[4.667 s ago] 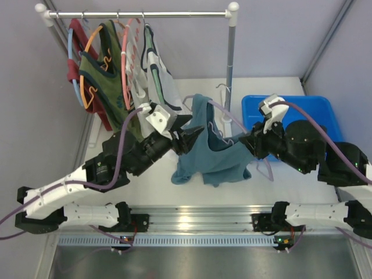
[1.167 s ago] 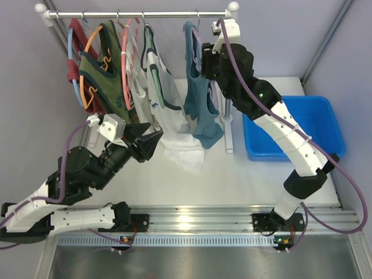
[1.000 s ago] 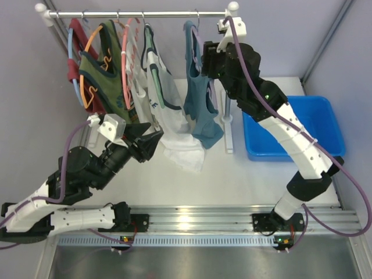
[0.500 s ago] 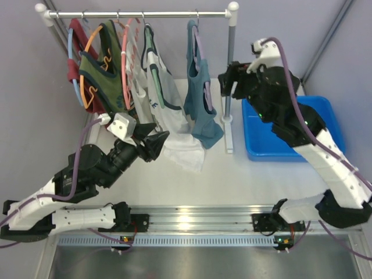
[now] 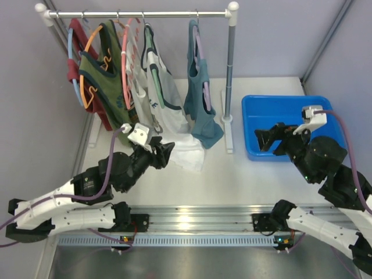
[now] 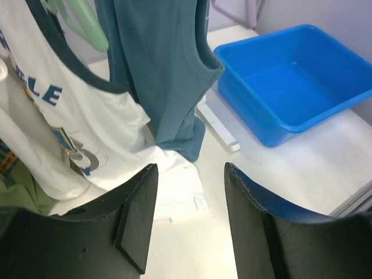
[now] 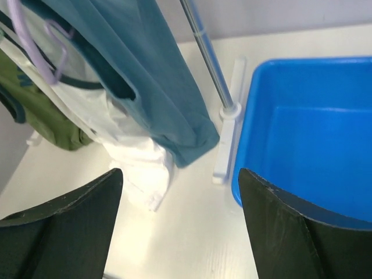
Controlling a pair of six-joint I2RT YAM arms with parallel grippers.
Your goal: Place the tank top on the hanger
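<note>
The teal tank top [image 5: 200,99] hangs on the lavender hanger [image 5: 199,40], whose hook is over the rack rail [image 5: 139,14], to the right of the other clothes. No gripper touches it. My left gripper [image 5: 165,152] is open and well above the table, facing the tank top's hem [image 6: 157,64] with nothing between its fingers [image 6: 190,165]. My right gripper [image 5: 264,138] is wide open and empty above the blue bin's left side. In its wrist view [image 7: 180,171] it looks at the tank top [image 7: 157,75] and the hanger's lavender loop [image 7: 32,52].
A white top with dark trim [image 5: 168,110], an olive patterned top [image 5: 104,64] and a red garment hang left of the tank top on coloured hangers. The rack pole [image 5: 231,64] and its white foot [image 5: 228,133] stand between the clothes and the blue bin [image 5: 285,99].
My right arm let go near the rail, pulled back and down to the blue bin, and its jaws widened. The left arm shifted left and down, then slightly right. The tank top stays hanging on the rail.
</note>
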